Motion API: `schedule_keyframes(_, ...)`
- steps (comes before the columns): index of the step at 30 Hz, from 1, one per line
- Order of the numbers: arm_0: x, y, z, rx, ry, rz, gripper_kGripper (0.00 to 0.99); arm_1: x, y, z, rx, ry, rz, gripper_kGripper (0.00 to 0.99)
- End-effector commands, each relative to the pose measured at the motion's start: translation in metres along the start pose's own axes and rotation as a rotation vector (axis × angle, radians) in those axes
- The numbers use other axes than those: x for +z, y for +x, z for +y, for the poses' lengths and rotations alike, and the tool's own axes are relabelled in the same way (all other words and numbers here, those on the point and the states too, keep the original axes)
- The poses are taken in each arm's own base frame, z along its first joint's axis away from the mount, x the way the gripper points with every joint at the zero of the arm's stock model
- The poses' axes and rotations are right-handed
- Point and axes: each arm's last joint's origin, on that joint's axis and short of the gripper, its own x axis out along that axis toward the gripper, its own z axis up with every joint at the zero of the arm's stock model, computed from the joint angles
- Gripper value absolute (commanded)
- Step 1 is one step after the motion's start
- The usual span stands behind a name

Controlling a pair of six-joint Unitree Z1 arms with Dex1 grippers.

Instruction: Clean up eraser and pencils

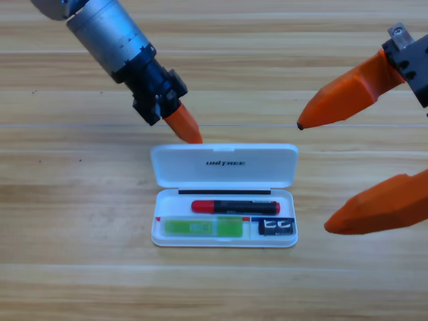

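Orange jaws of the right gripper (321, 175) loom large at the right edge, spread wide and partly cut off. Left of them, the white case (224, 166) lies open on the wooden table (67, 267), holding the red-and-black pencil (235, 206), green pencil (204, 227) and eraser (276, 228). Just beyond its lid, the left gripper (186, 127) points down; whether its jaws are parted cannot be made out.

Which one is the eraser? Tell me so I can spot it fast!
Find the open white case in the middle of the wooden table. In its lower tray, go to the bottom right corner, right of the green pencil and under the red-and-black pencil. The eraser is the only short dark block there.
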Motion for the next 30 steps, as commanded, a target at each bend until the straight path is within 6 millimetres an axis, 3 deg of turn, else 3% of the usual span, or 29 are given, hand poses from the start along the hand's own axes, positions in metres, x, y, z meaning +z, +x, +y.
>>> schedule_keyframes(1,-0.002,0.017,-0.015,-0.056,0.014,0.032,0.0,-0.006,-0.003,-0.002,-0.007,0.014,-0.016,0.954)
schedule_keyframes(11,-0.006,0.032,-0.022,-0.043,0.03,0.061,0.0,-0.006,0.0,-0.003,-0.002,0.018,-0.012,0.954)
schedule_keyframes(20,-0.022,0.063,-0.027,-0.019,0.053,0.119,0.0,-0.006,0.0,-0.003,0.005,0.019,-0.015,0.954)
schedule_keyframes(30,-0.037,0.08,-0.032,-0.003,0.063,0.153,0.0,-0.007,0.002,-0.003,0.01,0.022,-0.012,0.954)
